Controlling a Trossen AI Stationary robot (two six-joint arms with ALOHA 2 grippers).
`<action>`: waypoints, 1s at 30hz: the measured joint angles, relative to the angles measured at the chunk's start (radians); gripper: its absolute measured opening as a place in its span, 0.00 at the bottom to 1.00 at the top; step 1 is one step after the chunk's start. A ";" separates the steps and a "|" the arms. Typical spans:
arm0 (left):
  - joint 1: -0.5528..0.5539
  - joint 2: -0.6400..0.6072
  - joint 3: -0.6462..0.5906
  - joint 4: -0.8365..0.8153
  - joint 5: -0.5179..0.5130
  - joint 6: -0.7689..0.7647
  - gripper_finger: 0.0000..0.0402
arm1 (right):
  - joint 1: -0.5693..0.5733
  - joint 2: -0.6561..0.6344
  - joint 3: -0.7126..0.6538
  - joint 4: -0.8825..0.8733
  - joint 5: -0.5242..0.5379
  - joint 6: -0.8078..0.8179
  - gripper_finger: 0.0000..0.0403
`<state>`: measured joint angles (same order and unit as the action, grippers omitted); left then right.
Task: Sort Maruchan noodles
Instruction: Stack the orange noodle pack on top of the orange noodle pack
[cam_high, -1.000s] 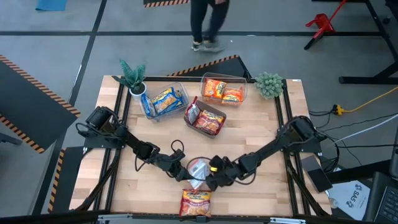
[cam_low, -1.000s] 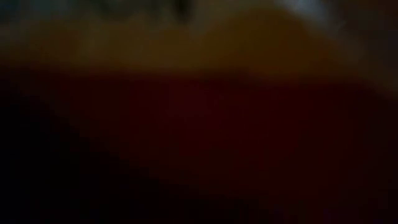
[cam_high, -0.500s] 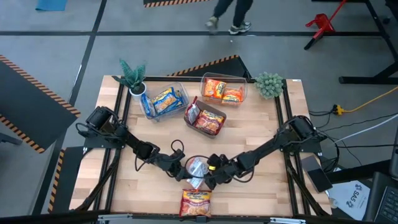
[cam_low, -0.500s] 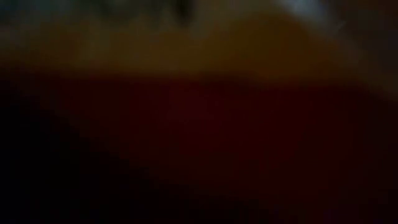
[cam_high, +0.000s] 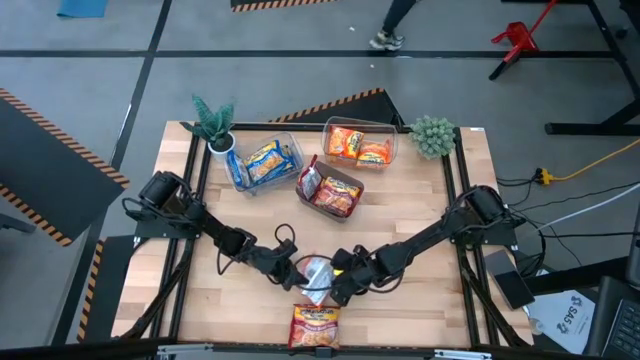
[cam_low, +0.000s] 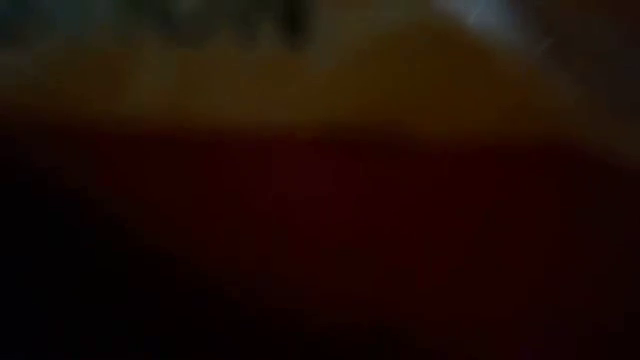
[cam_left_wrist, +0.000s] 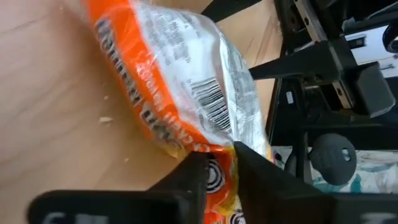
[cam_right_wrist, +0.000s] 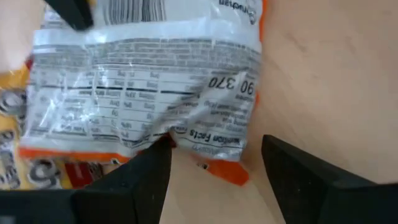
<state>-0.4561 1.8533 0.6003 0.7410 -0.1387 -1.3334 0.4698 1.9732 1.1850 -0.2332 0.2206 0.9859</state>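
Observation:
An orange Maruchan noodle packet lies printed back up on the wooden table, near its front middle. My left gripper is shut on its edge from the left. My right gripper stands open at the packet's other end. One fingertip is at the packet's rim; whether it touches I cannot tell. A second packet lies flat at the front edge. The low view is dark and blocked. My left gripper pinches the packet's orange sealed edge between its two fingers, which come in low and slanting down from the table's left. The packet's body lies on the table beyond the fingertips, tilted up a little at the pinched edge.
At the back stand a clear bin of blue-yellow packets, a clear bin of orange ones and a brown box of red ones. Small plants mark the far corners. A person's foot shows beyond the table.
My left gripper has shut on the packet's edge without moving off. My right gripper has rolled and tipped a little at the packet's other end, staying open. The packet has stayed on the table. The person behind the table has walked toward the right.

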 joint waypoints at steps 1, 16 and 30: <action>0.001 0.002 0.000 0.015 -0.003 0.000 0.14 | 0.000 -0.004 0.014 -0.042 -0.002 0.000 0.59; 0.038 -0.081 0.002 0.079 -0.079 0.047 0.01 | 0.041 -0.259 0.210 -0.668 0.143 0.031 0.59; 0.121 -0.183 0.176 0.024 -0.088 0.274 0.00 | 0.141 -0.458 0.264 -1.102 0.397 0.350 0.59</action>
<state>-0.3350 1.6700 0.7767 0.7650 -0.2268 -1.0591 0.6106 1.5149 1.4494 -1.3347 0.6174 1.3364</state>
